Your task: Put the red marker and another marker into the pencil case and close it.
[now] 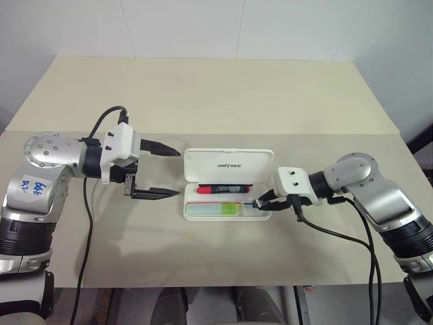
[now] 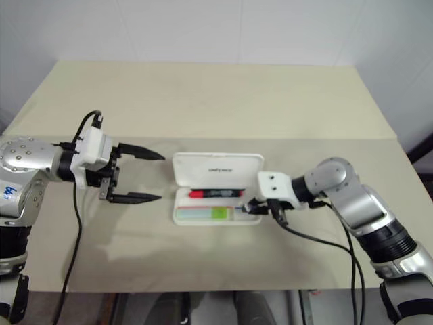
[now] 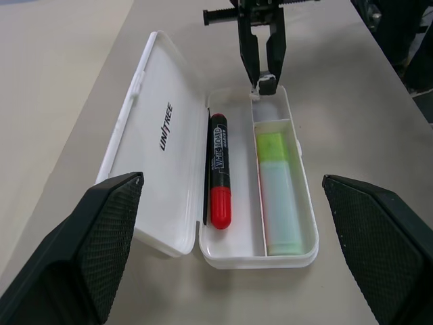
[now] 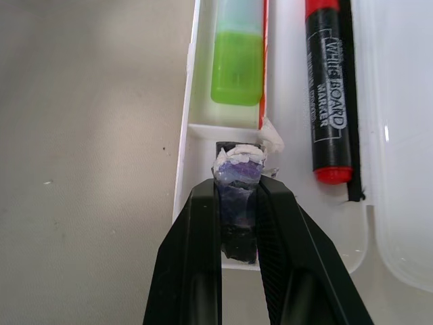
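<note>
A wide beige counter (image 1: 203, 88) under a white tiled wall (image 1: 203, 27) carries the open pencil case (image 1: 229, 193), the red marker (image 1: 223, 189) and another marker (image 1: 213, 210) lying inside, my left hand (image 1: 162, 172) released beside it, my right hand (image 4: 238, 203) clenched on a small dark stub (image 4: 238, 183).

Lab-like room: bare beige table (image 1: 203, 88), white walls (image 1: 203, 27)
</note>
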You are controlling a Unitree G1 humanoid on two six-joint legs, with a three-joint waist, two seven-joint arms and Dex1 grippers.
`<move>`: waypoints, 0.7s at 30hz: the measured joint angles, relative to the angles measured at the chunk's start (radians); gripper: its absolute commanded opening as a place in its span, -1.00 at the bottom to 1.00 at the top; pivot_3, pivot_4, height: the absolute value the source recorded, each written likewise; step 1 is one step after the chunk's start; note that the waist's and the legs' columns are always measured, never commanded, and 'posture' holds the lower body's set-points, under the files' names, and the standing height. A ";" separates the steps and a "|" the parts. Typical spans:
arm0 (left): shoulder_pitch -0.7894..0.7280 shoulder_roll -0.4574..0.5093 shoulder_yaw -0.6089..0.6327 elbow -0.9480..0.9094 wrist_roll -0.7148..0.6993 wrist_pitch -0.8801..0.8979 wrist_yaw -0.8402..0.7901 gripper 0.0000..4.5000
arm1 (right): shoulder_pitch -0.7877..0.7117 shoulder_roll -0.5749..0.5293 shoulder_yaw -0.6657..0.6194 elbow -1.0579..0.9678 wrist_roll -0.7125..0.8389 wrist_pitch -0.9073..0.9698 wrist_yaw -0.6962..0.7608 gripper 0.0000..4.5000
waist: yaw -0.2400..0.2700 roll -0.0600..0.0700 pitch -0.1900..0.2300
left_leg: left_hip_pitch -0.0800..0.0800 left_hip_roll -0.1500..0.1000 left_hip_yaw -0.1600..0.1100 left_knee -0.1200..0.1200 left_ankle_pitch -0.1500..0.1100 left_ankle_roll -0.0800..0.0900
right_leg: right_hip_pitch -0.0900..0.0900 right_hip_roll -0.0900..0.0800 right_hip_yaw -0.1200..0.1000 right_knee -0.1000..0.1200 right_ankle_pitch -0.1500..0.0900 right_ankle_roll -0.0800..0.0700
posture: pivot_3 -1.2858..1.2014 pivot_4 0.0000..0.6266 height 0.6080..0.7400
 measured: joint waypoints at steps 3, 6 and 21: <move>0.000 0.000 0.003 -0.002 0.000 0.001 0.006 1.00 | 0.002 0.000 0.000 0.000 0.000 0.004 0.015 -0.51 | -0.001 0.000 0.000 | 0.000 0.000 0.000 0.000 0.000 0.000 | 0.000 0.000 0.000 0.000 0.000 0.000 | 0.03 -0.52 1.00; 0.000 0.000 0.004 -0.002 0.000 0.001 0.010 1.00 | 0.002 0.004 0.000 -0.001 0.000 0.008 0.026 -0.10 | -0.001 0.000 0.000 | 0.000 0.000 0.000 0.000 0.000 0.000 | 0.000 0.000 0.000 0.001 0.000 0.000 | 0.03 -0.52 1.00; 0.000 0.000 0.004 0.001 0.000 -0.002 0.019 1.00 | -0.030 0.042 -0.148 0.010 0.108 0.024 0.024 0.98 | 0.000 0.000 0.000 | 0.001 0.000 0.000 0.000 0.000 0.000 | 0.001 0.000 0.000 0.001 0.000 0.000 | 0.03 -0.52 1.00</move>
